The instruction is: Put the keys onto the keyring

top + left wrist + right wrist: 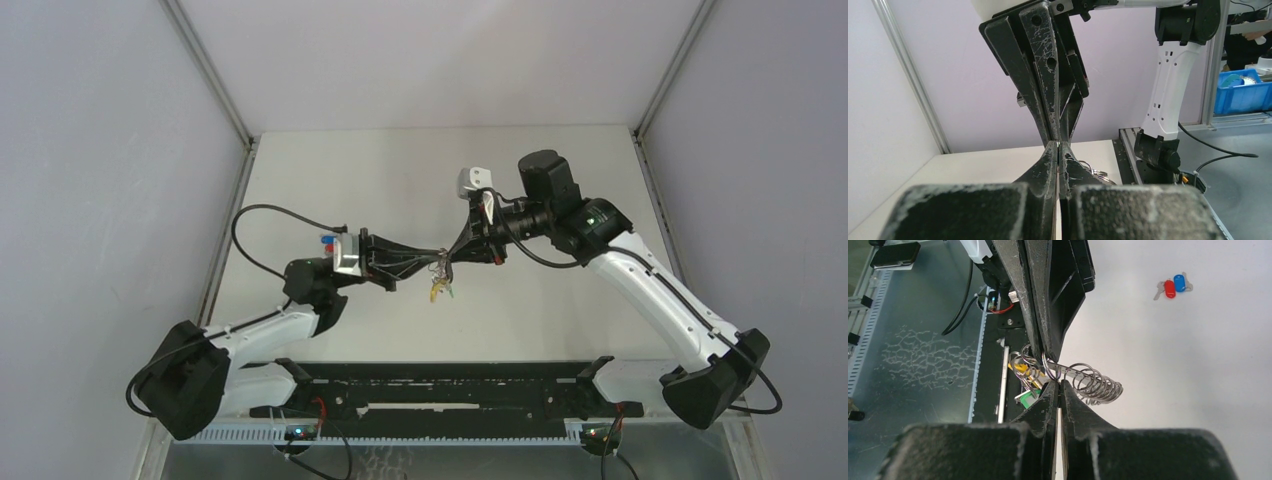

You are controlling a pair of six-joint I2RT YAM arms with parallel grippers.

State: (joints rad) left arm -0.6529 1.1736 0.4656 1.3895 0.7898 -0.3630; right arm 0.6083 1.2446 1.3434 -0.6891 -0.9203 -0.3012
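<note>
Top external view: left gripper (432,262) and right gripper (452,258) meet tip to tip above the middle of the white table (400,170). The keyring (440,278) hangs in the air just below that meeting point, with its yellow strip (435,293) and green tag (451,293) dangling lowest. A pair of blue- and red-headed keys (326,241) lies on the table beside the left wrist, well apart from the keyring. Left wrist view: the left gripper (1058,152) has its fingers pressed together with no visible gap. The right gripper (1059,141) comes down from above, likewise clenched, its tips touching the left tips. Small metal rings (1089,168) of the keyring show just right of and below the contact point. Right wrist view: the right gripper (1058,385) has its fingers closed to a thin seam, their tips at a wire ring of the keyring (1095,385); whether anything is pinched between them cannot be told. The left gripper (1044,354) enters from the top, clamped on a ring at the head of the bunch. A coil of overlapping rings extends to the right of both tips, and the yellow strip (1020,368) and green tag (1026,398) hang to the left. The blue- and red-headed keys (1173,286) lie on the table at upper right. The tiny black-headed key is too small to make out in any view.
</note>
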